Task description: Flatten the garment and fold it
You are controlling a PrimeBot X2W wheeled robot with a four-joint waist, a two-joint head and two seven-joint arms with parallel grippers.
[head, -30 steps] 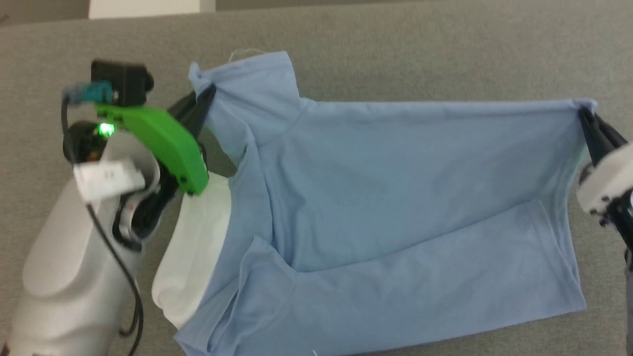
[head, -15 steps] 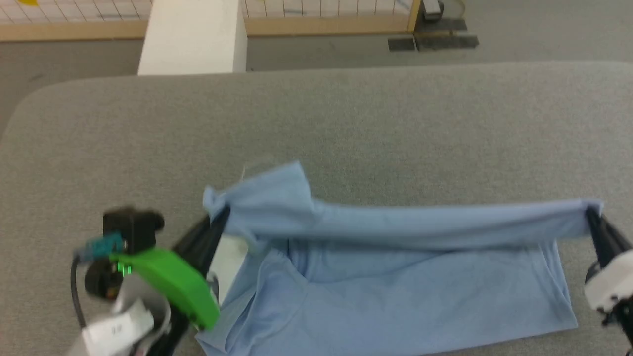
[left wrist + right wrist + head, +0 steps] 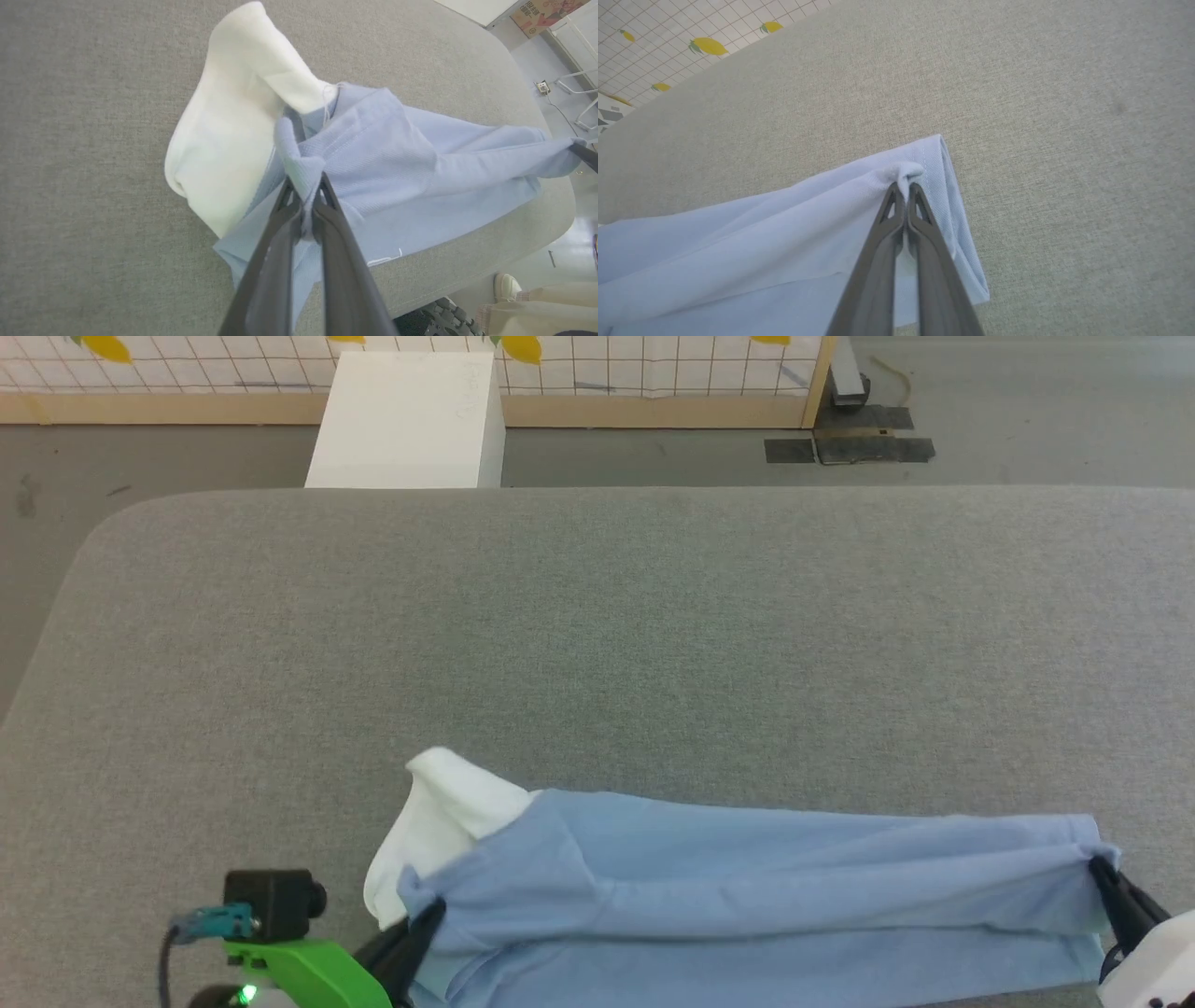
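Progress looks partial: the shirt [image 3: 747,887] is doubled lengthwise, left gripper [image 3: 425,917] and right gripper [image 3: 1100,873] each clamped on an end, further folds remaining.

Left fingers [image 3: 275,261], right fingers [image 3: 882,261] tight together

The head camera looks forward and down over the grey table [image 3: 597,644], with the garment [image 3: 747,887] low at six o'clock. Wrist cameras sit close behind the left gripper [image 3: 306,182] and right gripper [image 3: 904,186], sighting toward twelve o'clock. All three views share garment and table.
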